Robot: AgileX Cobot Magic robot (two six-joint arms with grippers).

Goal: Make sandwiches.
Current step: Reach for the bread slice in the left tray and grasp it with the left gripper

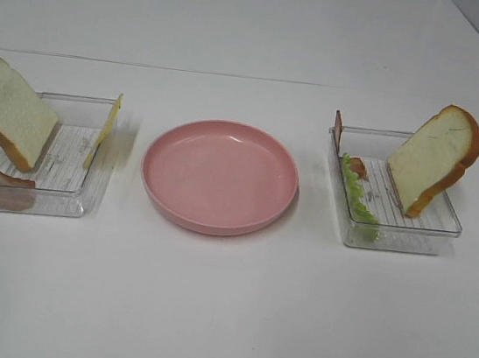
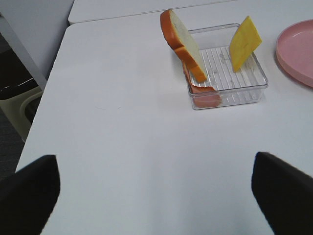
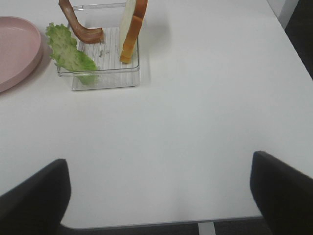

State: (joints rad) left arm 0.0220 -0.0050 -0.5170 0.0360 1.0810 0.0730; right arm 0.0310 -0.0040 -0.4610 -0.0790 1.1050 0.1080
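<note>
Bread slices lean in clear trays; left end effector and right end effector spread wide.

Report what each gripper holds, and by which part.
Nothing is held: the left gripper and the right gripper both have open, empty jaws.

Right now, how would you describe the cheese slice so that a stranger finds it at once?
Find the pink plate in the middle, then the clear tray left of it. The cheese slice leans on the tray wall nearest the plate. It is the only thin yellow square there.
</note>
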